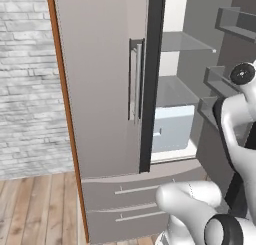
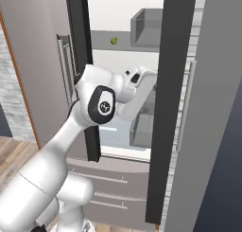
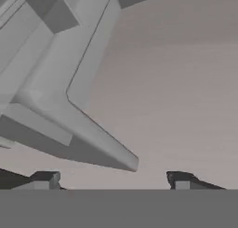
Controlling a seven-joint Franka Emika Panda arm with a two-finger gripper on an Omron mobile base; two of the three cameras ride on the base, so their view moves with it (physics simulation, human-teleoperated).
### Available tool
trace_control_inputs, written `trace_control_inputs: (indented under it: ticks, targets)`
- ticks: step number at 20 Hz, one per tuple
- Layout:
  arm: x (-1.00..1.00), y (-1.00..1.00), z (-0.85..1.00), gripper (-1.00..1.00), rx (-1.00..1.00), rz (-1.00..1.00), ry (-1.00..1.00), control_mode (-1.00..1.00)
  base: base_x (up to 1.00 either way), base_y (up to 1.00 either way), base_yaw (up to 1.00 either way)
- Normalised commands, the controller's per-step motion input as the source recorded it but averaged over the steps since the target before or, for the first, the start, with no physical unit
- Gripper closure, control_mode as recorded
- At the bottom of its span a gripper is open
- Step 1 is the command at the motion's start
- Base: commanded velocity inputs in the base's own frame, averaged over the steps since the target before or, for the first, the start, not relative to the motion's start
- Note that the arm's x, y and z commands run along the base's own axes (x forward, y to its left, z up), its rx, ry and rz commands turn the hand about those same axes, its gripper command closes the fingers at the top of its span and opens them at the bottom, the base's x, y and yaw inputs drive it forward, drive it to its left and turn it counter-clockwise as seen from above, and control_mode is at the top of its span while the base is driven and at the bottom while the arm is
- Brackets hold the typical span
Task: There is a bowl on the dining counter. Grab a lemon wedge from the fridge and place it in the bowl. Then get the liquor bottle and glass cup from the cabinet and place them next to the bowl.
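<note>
fridge (image 1: pixel 105 89) door ajar, end effector (image 3: pixel 111 179) spread inside

Flat, even rendered light, no clear source. Fridge (image 1: pixel 105 89) interior brightest: white back wall nearly blown out above arm. Soft shading only, no hard cast shadows. No glare, though arm shells show mild sheen. Hand view soft, blocky, low-detail; grey door shelf (image 3: pixel 69 110) ahead of fingertips blurred.

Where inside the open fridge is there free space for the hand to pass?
The fridge has bare glass shelves right of its closed left door. The upper shelf's left part is free beside the small green item. It is tighter near the grey bin and door racks.
</note>
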Motion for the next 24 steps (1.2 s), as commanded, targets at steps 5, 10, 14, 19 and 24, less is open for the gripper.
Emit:
trace_control_inputs:
  ticks: [5, 10, 14, 19, 24]
  targets:
    - [-0.58, 0.90, 0.01, -1.00, 0.00, 0.00, -0.09, -1.00, 0.00, 0.00, 0.00]
    - [-0.32, 1.00, 0.00, -1.00, 0.17, 0.00, -0.08, -1.00, 0.00, 0.00, 0.00]
    - [-0.12, 0.99, 0.00, -1.00, 0.50, 0.02, -0.07, -1.00, 0.00, 0.00, 0.00]
    - [0.00, 1.00, 0.00, -1.00, 0.56, 0.00, -0.10, -1.00, 0.00, 0.00, 0.00]
    - [0.00, 1.00, 0.00, -1.00, 0.46, 0.00, -0.17, -1.00, 0.00, 0.00, 0.00]
